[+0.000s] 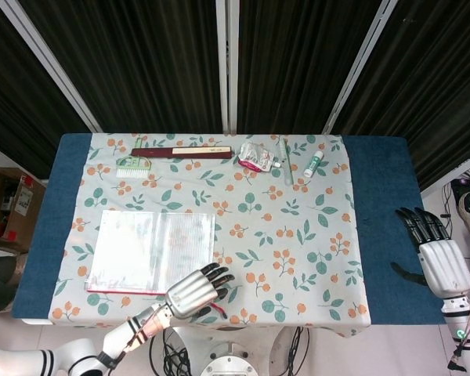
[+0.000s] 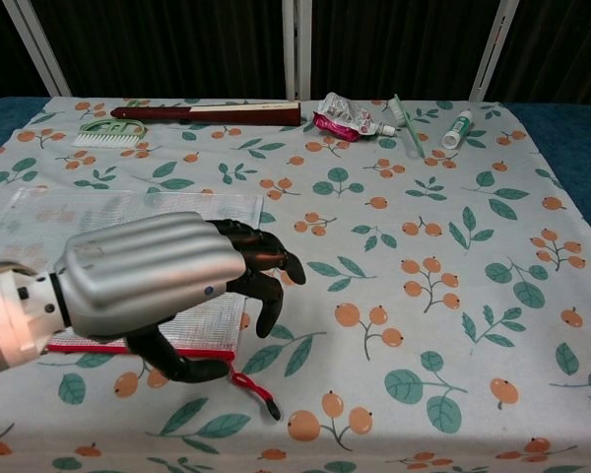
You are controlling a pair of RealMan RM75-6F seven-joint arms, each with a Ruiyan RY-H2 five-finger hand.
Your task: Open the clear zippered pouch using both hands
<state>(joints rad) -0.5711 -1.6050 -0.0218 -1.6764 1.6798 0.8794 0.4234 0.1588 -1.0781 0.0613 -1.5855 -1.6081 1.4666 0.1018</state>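
The clear zippered pouch point(image 1: 153, 251) lies flat at the table's front left, its red zipper edge toward me and a red pull cord point(image 2: 254, 386) trailing off the near right corner. My left hand point(image 1: 194, 291) hovers over that corner, fingers apart and holding nothing; in the chest view my left hand point(image 2: 167, 281) fills the lower left and hides much of the pouch point(image 2: 128, 212). My right hand point(image 1: 436, 254) hangs open beyond the table's right edge, far from the pouch, and shows only in the head view.
Along the far edge lie a green brush point(image 1: 132, 165), a long dark red case point(image 1: 182, 152), a crumpled pink packet point(image 1: 255, 159), a toothbrush point(image 1: 287, 163) and a small tube point(image 1: 312, 164). A floral cloth point(image 1: 298, 235) covers the blue table.
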